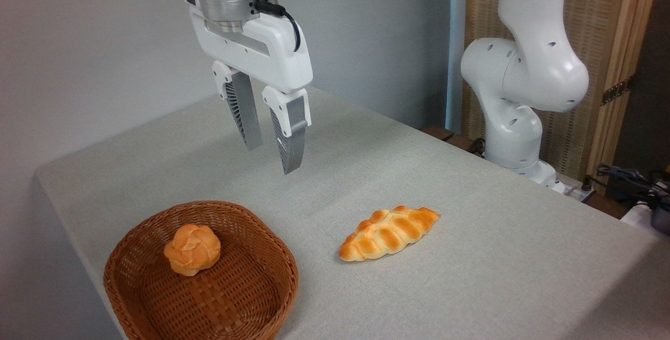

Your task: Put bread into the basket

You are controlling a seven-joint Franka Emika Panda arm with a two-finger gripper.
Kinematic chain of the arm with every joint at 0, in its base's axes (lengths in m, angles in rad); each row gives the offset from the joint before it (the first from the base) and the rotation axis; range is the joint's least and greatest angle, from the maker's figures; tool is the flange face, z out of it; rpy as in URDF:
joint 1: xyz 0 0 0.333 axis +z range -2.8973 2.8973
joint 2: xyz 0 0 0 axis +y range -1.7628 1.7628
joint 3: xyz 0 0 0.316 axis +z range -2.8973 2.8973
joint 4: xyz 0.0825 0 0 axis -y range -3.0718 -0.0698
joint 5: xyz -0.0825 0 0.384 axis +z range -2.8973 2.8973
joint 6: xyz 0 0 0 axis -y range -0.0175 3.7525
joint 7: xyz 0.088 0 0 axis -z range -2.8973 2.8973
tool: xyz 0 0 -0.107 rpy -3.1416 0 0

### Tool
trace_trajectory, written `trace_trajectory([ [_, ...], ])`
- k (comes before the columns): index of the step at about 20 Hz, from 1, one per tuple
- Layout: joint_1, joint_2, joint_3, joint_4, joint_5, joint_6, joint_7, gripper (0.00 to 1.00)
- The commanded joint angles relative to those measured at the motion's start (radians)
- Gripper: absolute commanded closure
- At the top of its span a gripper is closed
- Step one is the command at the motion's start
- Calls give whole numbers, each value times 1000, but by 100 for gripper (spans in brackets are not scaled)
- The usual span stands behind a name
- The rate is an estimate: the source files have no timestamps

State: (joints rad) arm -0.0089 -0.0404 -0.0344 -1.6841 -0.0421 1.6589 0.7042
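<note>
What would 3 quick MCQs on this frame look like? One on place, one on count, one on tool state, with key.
1. Where is the round bun?
A. inside the basket
B. on the cloth beside the basket
C. between the fingers of the tool

2. How many bread pieces are in view?
A. one
B. two
C. three

3. What state is the tool in?
A. shut on the bun
B. shut on the braided loaf
C. open and empty above the table

Key:
1 A, the bun sits on the wicker floor.
2 B, the bun plus the braided loaf lying on the table.
3 C, there is a gap between the fingers, with nothing in it.
</note>
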Motion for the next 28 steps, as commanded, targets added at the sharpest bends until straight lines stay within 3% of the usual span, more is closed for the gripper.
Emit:
trace_trajectory([
  [1, -8, 4, 18, 34, -35, -25, 20, 0],
  [7, -8, 24, 19, 126, -36, -117, 26, 0],
  [21, -31, 31, 31, 124, -16, -120, 24, 0],
  [24, -31, 33, 22, 121, 24, -122, 21, 0],
  [28, -31, 34, 21, 119, 33, -120, 24, 0],
])
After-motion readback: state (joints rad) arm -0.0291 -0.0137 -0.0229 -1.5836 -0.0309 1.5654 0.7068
